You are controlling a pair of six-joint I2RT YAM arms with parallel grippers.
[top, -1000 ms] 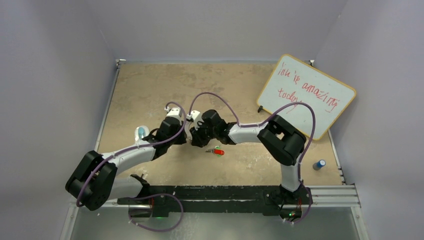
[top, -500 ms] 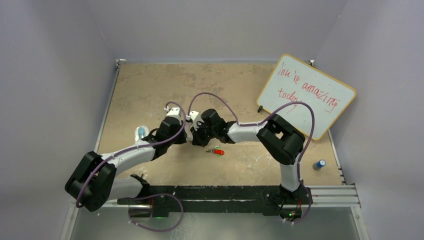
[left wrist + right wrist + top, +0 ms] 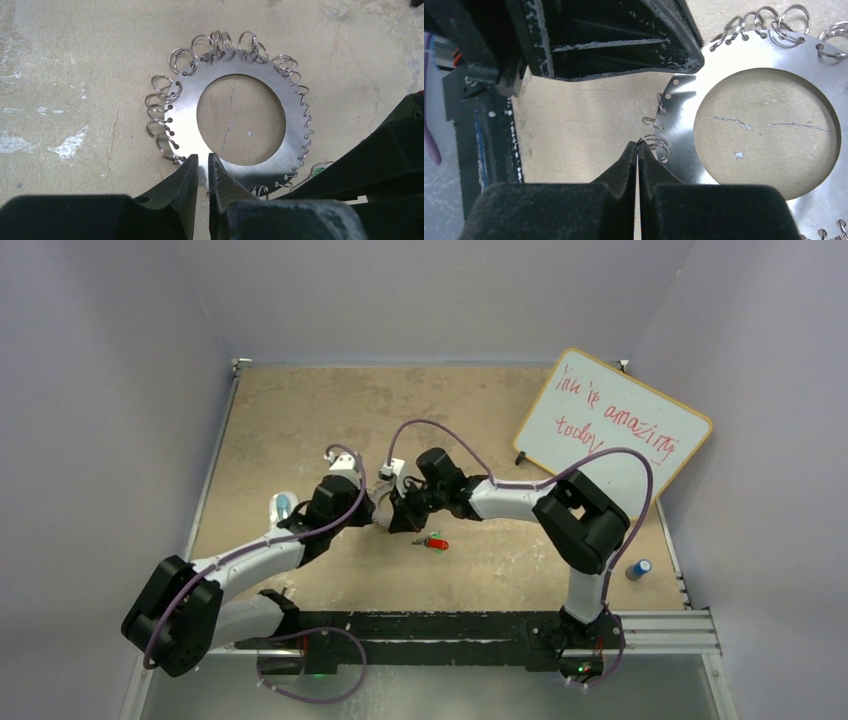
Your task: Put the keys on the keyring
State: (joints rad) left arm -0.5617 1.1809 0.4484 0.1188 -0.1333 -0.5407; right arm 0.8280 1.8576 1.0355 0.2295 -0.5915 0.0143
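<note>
The keyring, a flat silvery ring fringed with small loops, lies on the table between both grippers. My left gripper hangs over its near rim, jaws nearly together with a thin slit; the rim shows through the slit. My right gripper is shut, its tips pinching one small loop on the keyring's edge. The red-headed key lies on the table just in front of the grippers. The green head peeks out beside the right arm.
A whiteboard leans at the back right. A small blue-capped cylinder stands near the right edge. A clear bluish object sits beside the left arm. The left fingers crowd the right wrist view.
The right wrist has swung slightly up and to the right, and its elbow has moved farther out. The left arm has shifted a little higher. The keys have not moved.
</note>
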